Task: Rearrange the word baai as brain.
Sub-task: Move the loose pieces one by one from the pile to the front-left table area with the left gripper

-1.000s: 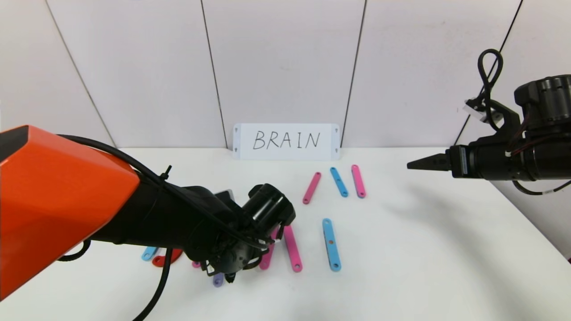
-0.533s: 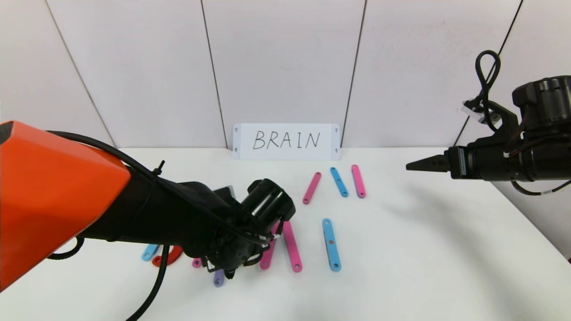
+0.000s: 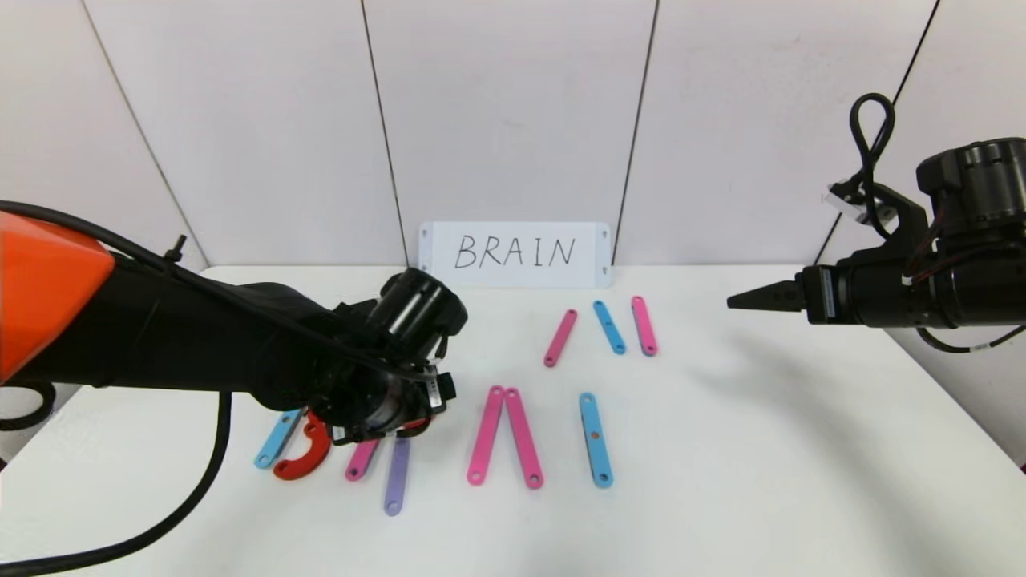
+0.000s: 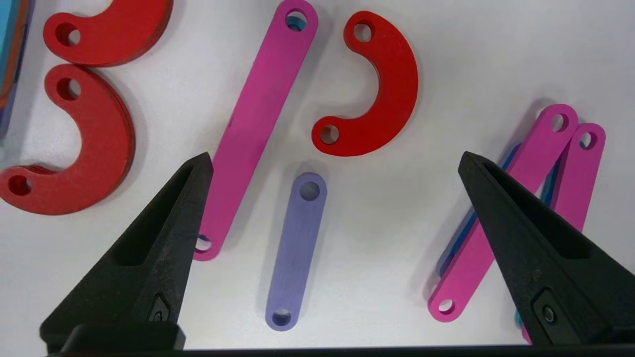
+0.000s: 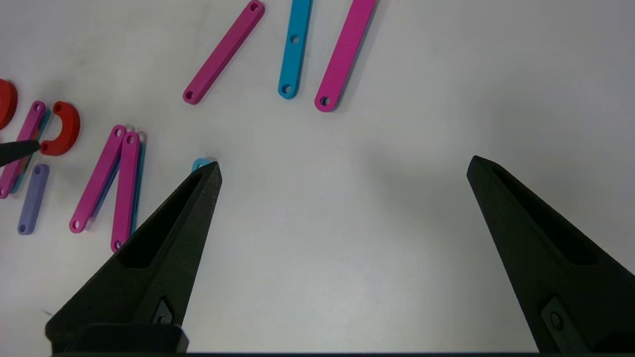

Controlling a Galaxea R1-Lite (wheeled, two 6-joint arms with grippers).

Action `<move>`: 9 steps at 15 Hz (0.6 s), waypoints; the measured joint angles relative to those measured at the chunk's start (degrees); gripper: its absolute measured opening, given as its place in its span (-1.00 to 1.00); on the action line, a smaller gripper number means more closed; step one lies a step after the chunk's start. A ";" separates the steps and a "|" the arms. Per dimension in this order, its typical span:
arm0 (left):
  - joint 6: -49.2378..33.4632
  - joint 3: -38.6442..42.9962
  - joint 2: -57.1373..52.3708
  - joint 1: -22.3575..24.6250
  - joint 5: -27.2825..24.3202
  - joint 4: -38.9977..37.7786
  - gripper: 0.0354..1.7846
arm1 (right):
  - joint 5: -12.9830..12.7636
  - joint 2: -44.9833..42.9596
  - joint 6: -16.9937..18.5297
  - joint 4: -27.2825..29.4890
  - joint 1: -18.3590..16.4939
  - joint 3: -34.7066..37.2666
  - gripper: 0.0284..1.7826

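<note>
Left tool (image 4: 335,163) hangs low over the left-centre of the desk (image 3: 761,449), fingers spread wide and gripping nothing. Right tool (image 5: 342,168) is held high at the right side, likewise spread and empty, its tip pointing inward.

Surface: a plain white desk, backed by a wall of pale panels (image 3: 505,112) divided by thin dark seams. A white card (image 3: 515,255) with handwritten "BRAIN" leans against the wall at the desk's far edge.

The word is laid in flat pieces across the desk. In the left wrist view, a purple strip (image 4: 296,250) lies directly between the spread fingers; a long pink strip (image 4: 255,124) runs beside it, its lower end in view beside one finger. A red arc (image 4: 379,91) sits just past the purple strip's upper end, and two further red arcs (image 4: 84,144) lie on the far side of the pink strip. A pair of pink strips (image 3: 503,437), meeting at the top in an inverted V, lies toward the other finger, which covers part of it in the wrist view. In the head view, the left arm hides much of the leftmost letters; a light-blue strip (image 3: 276,439) shows at their outer edge. Right of the V lies a single light-blue strip (image 3: 595,439). Farther back, well apart from both tools, lie a pink, a blue and a pink strip (image 3: 609,327).
</note>
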 joint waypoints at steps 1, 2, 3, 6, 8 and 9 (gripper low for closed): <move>1.65 0.06 -0.29 1.07 -0.69 0.06 0.94 | -0.02 0.00 0.00 0.00 0.05 0.01 0.95; 3.22 0.20 -0.63 1.83 -0.88 0.48 0.94 | -0.02 0.00 0.00 0.00 0.10 0.01 0.95; 4.72 0.41 -1.15 2.45 -0.99 0.80 0.94 | -0.05 0.00 -0.02 0.00 0.11 0.01 0.95; 10.62 2.67 -2.58 3.19 -1.73 2.05 0.94 | -0.02 0.00 0.00 0.00 0.11 0.06 0.95; 13.89 4.28 -3.35 3.28 -4.17 2.16 0.94 | -0.11 0.00 0.00 0.00 0.29 0.15 0.95; 14.56 4.74 -3.66 3.52 -5.63 1.99 0.94 | -0.11 0.00 0.00 0.00 0.29 0.17 0.95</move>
